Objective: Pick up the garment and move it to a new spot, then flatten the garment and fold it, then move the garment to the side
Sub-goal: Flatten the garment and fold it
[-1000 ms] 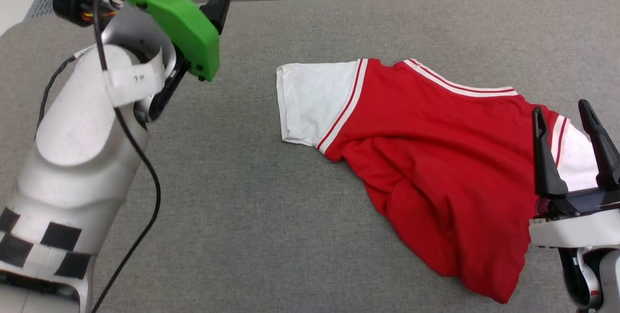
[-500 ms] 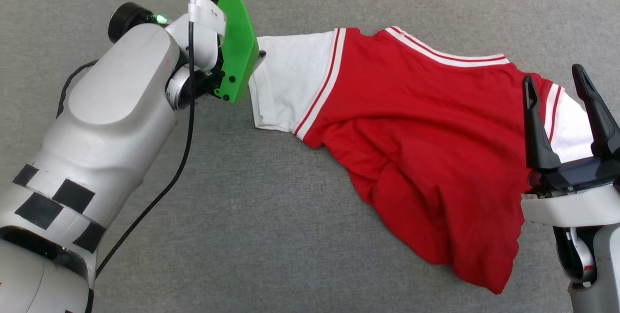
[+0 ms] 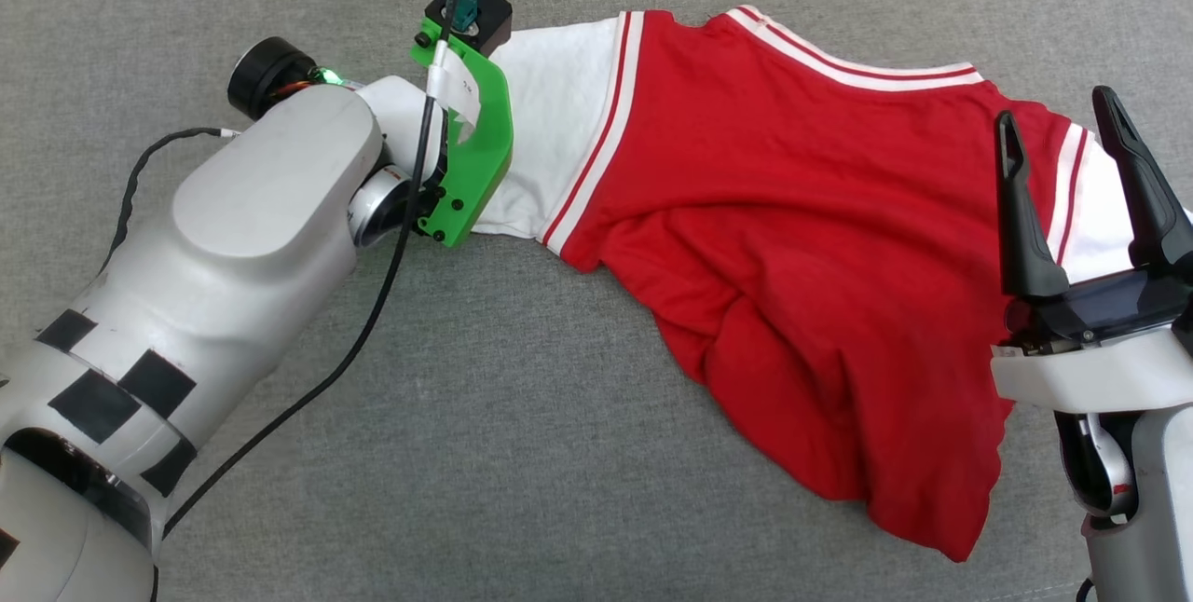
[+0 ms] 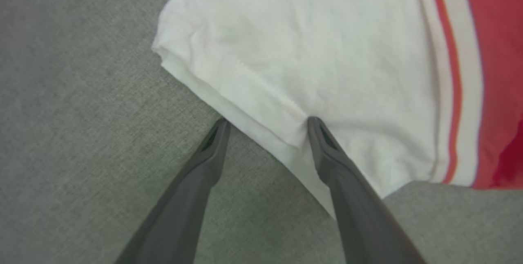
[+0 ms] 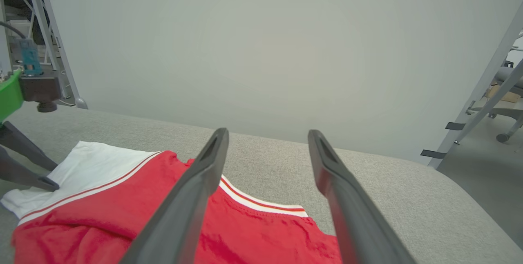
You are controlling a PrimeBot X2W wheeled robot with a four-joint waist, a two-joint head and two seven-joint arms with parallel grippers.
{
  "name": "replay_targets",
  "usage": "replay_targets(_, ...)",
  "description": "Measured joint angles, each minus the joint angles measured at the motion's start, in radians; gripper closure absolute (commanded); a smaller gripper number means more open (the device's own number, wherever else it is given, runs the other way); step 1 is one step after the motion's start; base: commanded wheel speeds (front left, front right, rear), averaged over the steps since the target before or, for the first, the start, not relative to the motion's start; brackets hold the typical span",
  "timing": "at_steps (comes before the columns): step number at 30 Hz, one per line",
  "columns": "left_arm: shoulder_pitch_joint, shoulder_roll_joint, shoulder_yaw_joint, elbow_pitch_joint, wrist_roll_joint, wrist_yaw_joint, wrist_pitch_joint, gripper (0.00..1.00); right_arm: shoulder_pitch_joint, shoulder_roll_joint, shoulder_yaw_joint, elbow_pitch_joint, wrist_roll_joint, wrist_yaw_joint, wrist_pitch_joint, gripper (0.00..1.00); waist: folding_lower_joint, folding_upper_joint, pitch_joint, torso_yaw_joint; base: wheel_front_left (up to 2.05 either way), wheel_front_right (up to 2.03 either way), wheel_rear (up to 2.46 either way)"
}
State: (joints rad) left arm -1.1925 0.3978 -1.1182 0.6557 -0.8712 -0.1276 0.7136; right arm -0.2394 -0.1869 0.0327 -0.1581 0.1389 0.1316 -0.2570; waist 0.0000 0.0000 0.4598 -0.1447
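Grey padded surface lies open on the robot's side of the garment and to its left; a gripper could pass low there. The left arm and its black cable cross the left part of that ground and bar a sweep from that side. The left gripper, jaws wide, straddles the white sleeve's hem; one fingertip over cloth, the other over bare surface. The right gripper, jaws wide, stands above the garment's right end; the gap between its fingers is free. Beyond the garment a bare strip runs to a plain wall; a metal frame stands off the surface's far right end.
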Motion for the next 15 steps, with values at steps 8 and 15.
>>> replay_targets(8,-0.002,0.016,-0.061,-0.017,-0.054,-0.001,-0.152,1.0,-0.009,0.002,0.0,0.005,-0.005,0.0,0.0,0.0,0.0,0.0,-0.014,0.012,0.0,0.0,0.0)
replay_targets(15,0.058,0.093,-0.077,-0.103,-0.074,-0.001,-0.346,1.0,0.031,0.002,-0.02,0.02,-0.006,0.0,0.0,0.0,0.0,0.0,-0.077,0.041,0.0,0.0,0.0)
